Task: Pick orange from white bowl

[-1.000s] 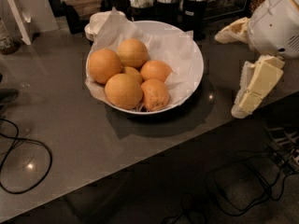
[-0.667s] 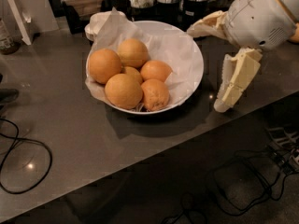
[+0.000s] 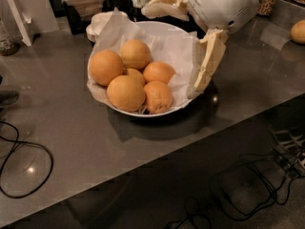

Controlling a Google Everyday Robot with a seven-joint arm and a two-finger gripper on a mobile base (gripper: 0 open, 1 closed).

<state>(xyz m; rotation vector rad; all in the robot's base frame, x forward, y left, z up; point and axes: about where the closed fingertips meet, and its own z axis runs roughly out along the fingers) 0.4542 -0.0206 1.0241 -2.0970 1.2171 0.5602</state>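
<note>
The white bowl (image 3: 119,109), lined with crumpled white paper, sits on the grey counter and holds several oranges. The two biggest smooth oranges lie at its left (image 3: 106,67) and front (image 3: 126,93). A bumpy dull one (image 3: 157,97) and a small reddish one (image 3: 158,72) lie to their right. My gripper (image 3: 167,51) hangs over the bowl's right side, open and empty. One finger (image 3: 164,6) reaches over the far rim. The other finger (image 3: 206,66) points down along the right rim. It touches no orange.
A stack of white dishes (image 3: 101,24) stands just behind the bowl. A white card stand (image 3: 18,14) is at the far left. Another orange fruit (image 3: 298,31) lies at the right edge. The counter's front edge runs diagonally, with cables (image 3: 248,185) on the floor below.
My gripper has moved left from beside the bowl to over its right rim. The bowl and oranges have not moved.
</note>
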